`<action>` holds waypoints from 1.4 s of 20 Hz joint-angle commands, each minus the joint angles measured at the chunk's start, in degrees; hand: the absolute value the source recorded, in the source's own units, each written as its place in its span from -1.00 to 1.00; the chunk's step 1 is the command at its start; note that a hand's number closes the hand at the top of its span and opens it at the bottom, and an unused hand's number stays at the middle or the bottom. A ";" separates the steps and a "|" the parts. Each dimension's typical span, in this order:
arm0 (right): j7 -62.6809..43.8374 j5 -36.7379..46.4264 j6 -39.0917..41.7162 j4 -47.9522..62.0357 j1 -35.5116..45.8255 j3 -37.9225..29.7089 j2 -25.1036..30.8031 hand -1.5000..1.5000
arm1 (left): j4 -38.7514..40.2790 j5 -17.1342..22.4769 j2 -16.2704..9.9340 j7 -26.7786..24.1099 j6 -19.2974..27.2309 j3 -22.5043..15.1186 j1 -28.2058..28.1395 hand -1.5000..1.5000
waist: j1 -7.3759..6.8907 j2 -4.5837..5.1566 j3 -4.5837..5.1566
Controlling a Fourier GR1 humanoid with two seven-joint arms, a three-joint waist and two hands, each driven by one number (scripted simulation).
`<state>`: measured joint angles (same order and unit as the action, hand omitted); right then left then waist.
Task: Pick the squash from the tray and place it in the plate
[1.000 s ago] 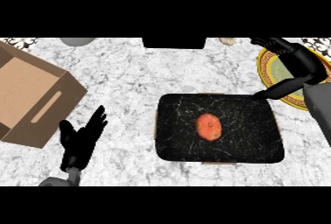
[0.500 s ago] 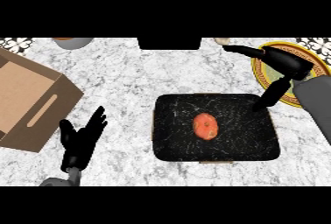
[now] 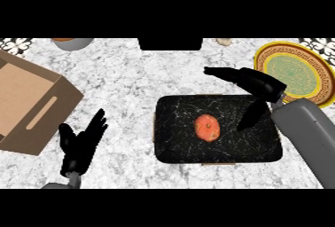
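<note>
The orange squash (image 3: 208, 127) lay alone in the black tray (image 3: 177, 146). The right hand (image 3: 256, 84) hovered over the tray's far edge with fingers spread, holding nothing. The left hand (image 3: 78, 144) rested open on the tabletop (image 3: 131, 80) beside a cardboard box (image 3: 29, 106). The yellow plate (image 3: 292, 71) held nothing.

The right hand (image 3: 256, 84) is showing as matte black all over, with slim, tapering fingers and a thicker, rounded palm block, and no markings or screws are showing on it. Behind it a smooth, plain grey forearm (image 3: 309, 137) is widening into a broad rounded casing. The left hand (image 3: 79, 144) is wearing the same black finish with thin pointed fingers, narrowing below into a small grey wrist stub (image 3: 72, 178).
</note>
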<state>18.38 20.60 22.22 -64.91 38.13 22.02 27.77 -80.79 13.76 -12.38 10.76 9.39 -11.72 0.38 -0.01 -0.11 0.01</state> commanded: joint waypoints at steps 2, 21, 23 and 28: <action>-7.27 4.25 1.76 -7.55 -4.81 1.15 -1.61 -1.00 | 1.53 0.63 0.16 -0.96 -2.21 1.91 -0.99 0.00 | 0.10 0.00 0.01; -7.04 22.56 -0.69 -6.50 -12.00 -1.15 -11.04 -1.00 | -4.44 -3.58 2.24 3.31 -3.99 3.85 -2.75 0.00 | -0.27 0.09 -0.02; -7.40 24.06 1.26 -8.96 -13.62 -1.71 -11.53 -1.00 | 0.36 -4.92 4.42 0.03 -4.02 4.21 -1.59 0.00 | -0.09 0.09 -0.01; -6.02 26.69 1.32 -3.90 -11.03 -2.50 -14.30 -1.00 | 4.11 -6.93 6.68 -3.10 -3.66 3.87 -1.22 0.00 | -0.15 0.11 -0.01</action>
<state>12.89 45.16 22.20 -68.56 27.26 20.11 15.11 -79.32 8.79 -7.85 10.99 5.56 -7.07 0.63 -0.22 0.02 -0.01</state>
